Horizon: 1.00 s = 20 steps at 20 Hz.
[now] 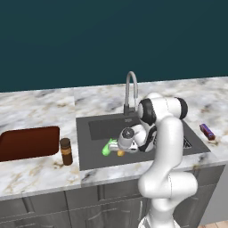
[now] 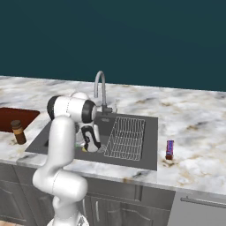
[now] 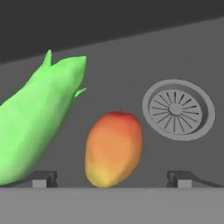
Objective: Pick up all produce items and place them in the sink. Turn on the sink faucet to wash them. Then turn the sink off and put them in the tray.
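Note:
Both produce items lie on the floor of the dark grey sink. The bright green cucumber-like vegetable lies at the left of the hand view, and the rounded orange-yellow fruit is beside it, near the round drain. My gripper hangs low in the basin, open, with its fingertips above the fruit and not touching it. In the left base view the vegetable and the fruit peek out beside the hand. The gooseneck faucet stands behind the basin. The reddish-brown tray lies on the counter at the left.
A brown jar stands between tray and sink. A wire rack fills the basin's right side. A small purple-red bar lies on the marble counter right of the sink. My own arm leans over the sink's front edge.

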{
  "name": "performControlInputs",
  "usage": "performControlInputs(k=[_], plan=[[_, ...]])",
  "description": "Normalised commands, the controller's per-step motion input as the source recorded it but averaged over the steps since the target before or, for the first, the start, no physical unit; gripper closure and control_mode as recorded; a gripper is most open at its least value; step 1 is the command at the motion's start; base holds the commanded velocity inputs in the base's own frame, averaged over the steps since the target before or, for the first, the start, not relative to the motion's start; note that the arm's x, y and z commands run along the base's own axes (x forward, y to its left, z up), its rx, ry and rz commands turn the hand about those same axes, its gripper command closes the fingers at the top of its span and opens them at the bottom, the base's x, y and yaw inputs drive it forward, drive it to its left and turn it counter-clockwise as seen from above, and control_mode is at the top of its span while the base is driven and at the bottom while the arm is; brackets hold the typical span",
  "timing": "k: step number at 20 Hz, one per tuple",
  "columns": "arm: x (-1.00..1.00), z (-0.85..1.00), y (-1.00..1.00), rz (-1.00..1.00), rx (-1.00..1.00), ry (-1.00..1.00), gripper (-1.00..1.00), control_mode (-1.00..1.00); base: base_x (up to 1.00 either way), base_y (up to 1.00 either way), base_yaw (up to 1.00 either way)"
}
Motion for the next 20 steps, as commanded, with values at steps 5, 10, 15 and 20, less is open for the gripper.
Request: performControlInputs(k=[5,10,15,20], plan=[[0.19,-0.26,0.00,0.02,0.00,0.00,-1.00,-1.00,0.00,0.00,0.00],[0.08,-0.27,0.03,0.02,0.00,0.00,-1.00,-1.00,0.00,0.00,0.00],[0.07,-0.25,0.07,0.02,0.00,0.00,-1.00,-1.00,0.00,0.00,0.00],[0.13,-0.20,0.12,0.03,0.00,0.00,1.00,-1.00,0.00,0.00,0.00]])
